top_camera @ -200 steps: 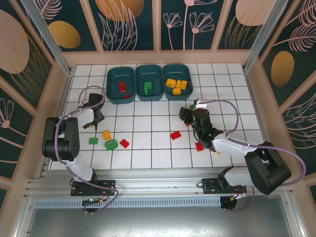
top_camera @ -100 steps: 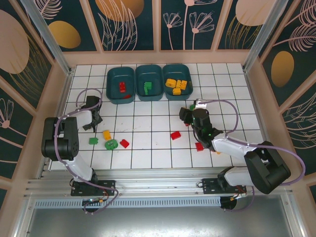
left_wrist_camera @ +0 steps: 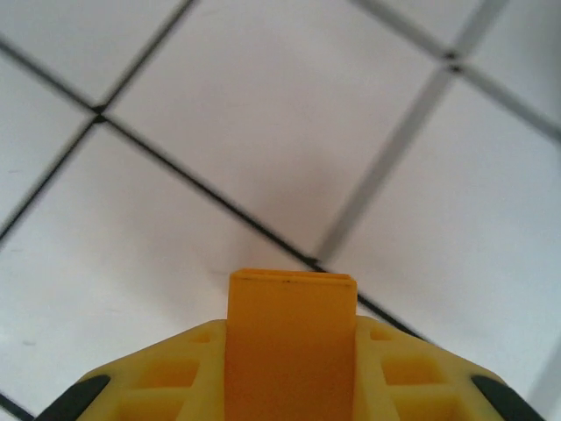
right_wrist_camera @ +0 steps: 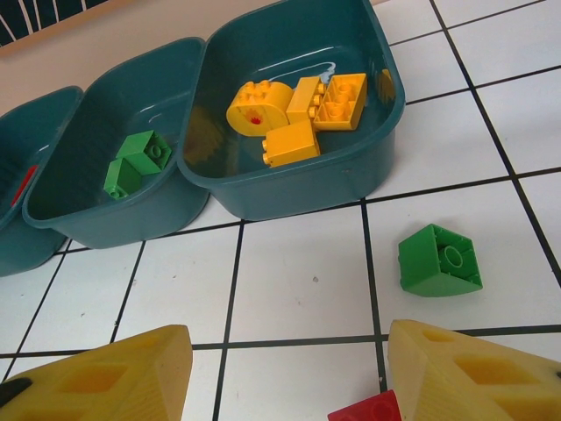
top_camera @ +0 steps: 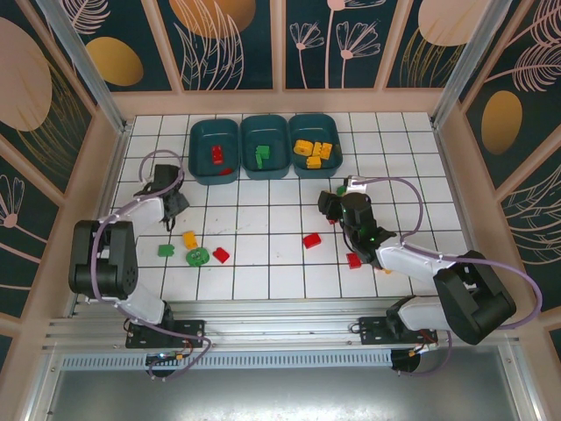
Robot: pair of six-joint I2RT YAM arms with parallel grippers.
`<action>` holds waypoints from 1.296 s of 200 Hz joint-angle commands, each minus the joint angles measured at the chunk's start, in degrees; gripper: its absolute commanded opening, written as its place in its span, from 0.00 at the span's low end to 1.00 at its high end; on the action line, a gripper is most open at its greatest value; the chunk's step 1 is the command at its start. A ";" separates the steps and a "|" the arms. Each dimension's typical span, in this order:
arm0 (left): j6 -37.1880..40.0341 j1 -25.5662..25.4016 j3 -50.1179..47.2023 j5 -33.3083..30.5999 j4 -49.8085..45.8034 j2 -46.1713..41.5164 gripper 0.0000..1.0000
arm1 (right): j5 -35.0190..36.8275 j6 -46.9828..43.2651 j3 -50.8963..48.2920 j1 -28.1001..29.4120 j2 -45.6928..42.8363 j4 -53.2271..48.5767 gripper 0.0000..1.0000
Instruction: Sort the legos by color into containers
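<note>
Legos (top_camera: 188, 238), small studded bricks in red, green and yellow-orange, lay partly loose on the white tiled table (top_camera: 263, 281) and partly sorted in three dark teal containers (top_camera: 215, 124) at the far side: red left, green middle, yellow right. The left gripper (top_camera: 172, 203), its arm folded back, was clamped on an orange brick (left_wrist_camera: 292, 342). The right gripper (right_wrist_camera: 289, 342), its arm reaching forward, held its jaws apart over a red brick (right_wrist_camera: 364, 409), with a green brick (right_wrist_camera: 438, 260) just beyond.
</note>
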 commanded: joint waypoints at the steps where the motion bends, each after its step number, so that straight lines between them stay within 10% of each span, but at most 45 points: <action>1: -0.92 -9.51 10.93 4.97 -0.09 0.25 0.16 | 2.88 1.04 0.08 -0.39 0.14 0.99 0.61; 59: 2.85 -28.43 42.79 21.77 8.49 22.01 0.15 | 2.16 3.47 -0.66 -1.61 -1.75 0.00 0.61; 129: 4.03 -29.33 84.78 27.85 -3.01 52.52 0.19 | 4.01 4.81 -3.77 -3.70 -8.04 0.82 0.61; 259: 7.67 -29.33 81.77 25.93 -3.57 46.25 0.64 | 6.55 3.18 -3.65 -3.87 -8.33 0.32 0.64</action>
